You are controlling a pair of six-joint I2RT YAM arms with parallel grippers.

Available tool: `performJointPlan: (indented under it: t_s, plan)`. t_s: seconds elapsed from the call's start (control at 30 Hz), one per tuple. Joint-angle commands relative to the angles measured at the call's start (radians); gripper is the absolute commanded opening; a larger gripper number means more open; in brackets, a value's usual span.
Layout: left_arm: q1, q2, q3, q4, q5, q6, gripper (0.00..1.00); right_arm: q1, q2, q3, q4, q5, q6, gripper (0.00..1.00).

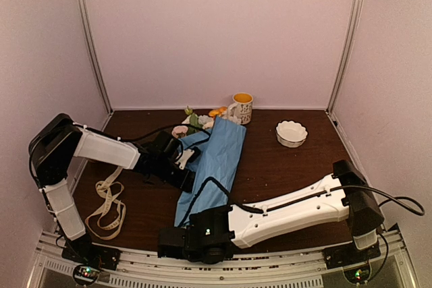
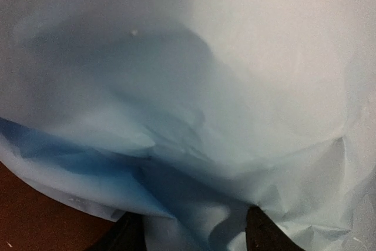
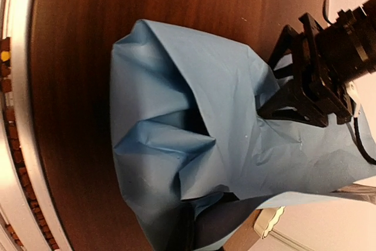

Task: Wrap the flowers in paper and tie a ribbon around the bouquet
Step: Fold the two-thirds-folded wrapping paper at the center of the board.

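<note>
1. Wrapping is underway but loose: the paper (image 1: 219, 156) lies folded mid-bench (image 1: 290, 173), and the flowers (image 1: 199, 121) poke out of its far end.
2. Left claw (image 2: 194, 236) is spread at the paper's left edge, with the sheet against its fingertips (image 2: 263, 234). I can't tell if it bites.
3. Right claw (image 1: 166, 241) is pressed together by the paper's near end, pinching its lifted edge.
4. The ribbon (image 1: 108, 207) lies loose at the left, so tying is still ahead.
5. The mug (image 1: 241, 107) shows orange on top, fill or glaze unclear. The white bowl (image 1: 291, 133) shows nothing inside.
</note>
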Motion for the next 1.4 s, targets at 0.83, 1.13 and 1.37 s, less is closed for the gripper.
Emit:
performJointPlan:
  t_s: [0.83, 1.13, 1.37]
  plan:
    - [0.016, 0.048, -0.024, 0.075, 0.059, 0.024, 0.64, -0.055, -0.028, -0.097, 0.113, -0.156, 0.055, 0.78]
    - [0.016, 0.053, -0.026, 0.055, 0.029, 0.05, 0.64, -0.161, -0.419, -0.531, 0.477, -0.427, 0.426, 0.89]
    - [0.016, 0.041, -0.023, 0.038, 0.015, 0.062, 0.64, -0.401, -0.623, -0.805, 0.897, -0.736, 0.634, 1.0]
